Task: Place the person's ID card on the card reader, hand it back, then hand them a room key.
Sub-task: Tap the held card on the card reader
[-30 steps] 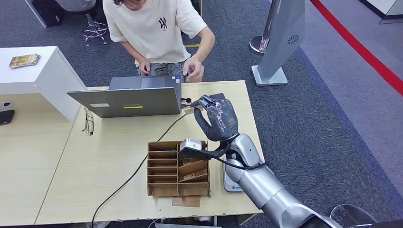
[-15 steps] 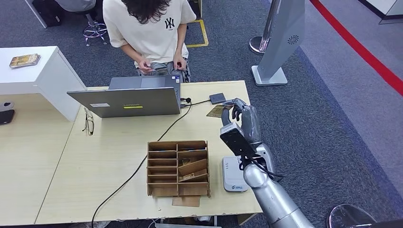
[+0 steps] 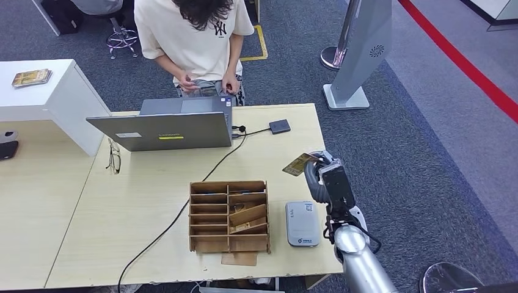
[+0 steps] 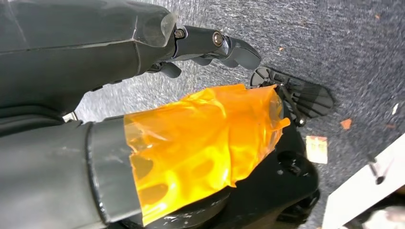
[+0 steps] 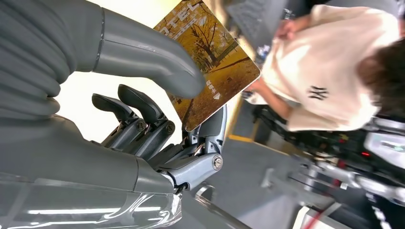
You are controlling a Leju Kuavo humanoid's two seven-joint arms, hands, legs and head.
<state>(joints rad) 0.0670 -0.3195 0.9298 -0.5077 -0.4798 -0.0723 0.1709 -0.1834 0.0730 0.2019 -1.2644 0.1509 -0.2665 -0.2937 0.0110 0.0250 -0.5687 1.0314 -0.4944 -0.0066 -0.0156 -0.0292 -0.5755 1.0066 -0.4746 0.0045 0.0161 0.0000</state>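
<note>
The right hand point(image 3: 317, 174) is raised over the right edge of the table point(image 3: 153, 201), pinching one card point(image 3: 298, 163) between thumb and fingers. In the right wrist view the thumb point(image 5: 157, 62) lies across the card's point(image 5: 207, 57) printed face, which shows yellow autumn trees and part of the word "HOTEL"; the other fingers point(image 5: 143, 119) curl behind it. The card is held tilted, clear of the tabletop.

One card reader point(image 3: 302, 223), a light grey slab, lies flat on the table near its front edge, just right of the rack point(image 3: 229, 217) and below the raised hand. Nothing lies on it.

The left hand point(image 4: 143, 62) hangs over grey carpet, its thumb wrapped in orange tape; its fingers point(image 4: 224, 45) are extended and hold nothing.

One person point(image 3: 195, 43) in a cream T-shirt stands at the far side of the table, both hands held low and apart.

One wooden rack with several compartments stands in the middle of the table, a few cards leaning in its right-hand slots. One open laptop point(image 3: 165, 125) sits at the far edge, its back turned to the robot. One small dark box point(image 3: 280, 126) lies to the laptop's right, joined by a cable. A second black cable point(image 3: 177, 217) runs across the table to the front edge. One pair of glasses point(image 3: 114, 157) lies left of the laptop.
</note>
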